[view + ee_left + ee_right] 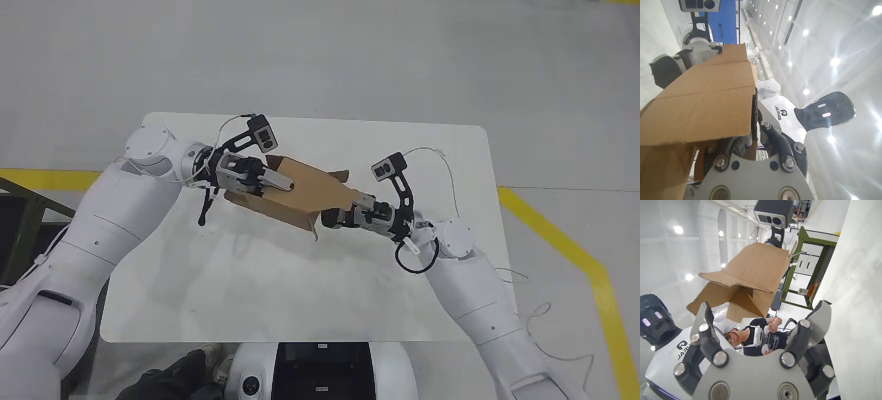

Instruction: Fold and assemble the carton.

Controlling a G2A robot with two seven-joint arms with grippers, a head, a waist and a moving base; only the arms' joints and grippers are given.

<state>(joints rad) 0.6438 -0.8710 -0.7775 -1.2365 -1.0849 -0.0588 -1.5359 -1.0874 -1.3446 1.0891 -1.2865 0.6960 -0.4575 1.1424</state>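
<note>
Carton (305,195) aloft over table (300,290), one end clamped in left gripper (268,182). Right gripper (763,306) spread wide, just short of end flaps (719,279). Recommendation: firm left hold, press flaps inward squarely.

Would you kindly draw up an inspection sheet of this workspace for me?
Surface: white table, rounded corners.
Job's things: brown carton between the arms, partly folded, end flaps loose.
Clutter: nothing seen.
Grippers: left gripper shut on the carton; right gripper open at its flap end, contact unclear.
Cables: white cable loops from the right wrist; black cable hangs by the left.
Surroundings: grey floor, yellow line, green rack.
</note>
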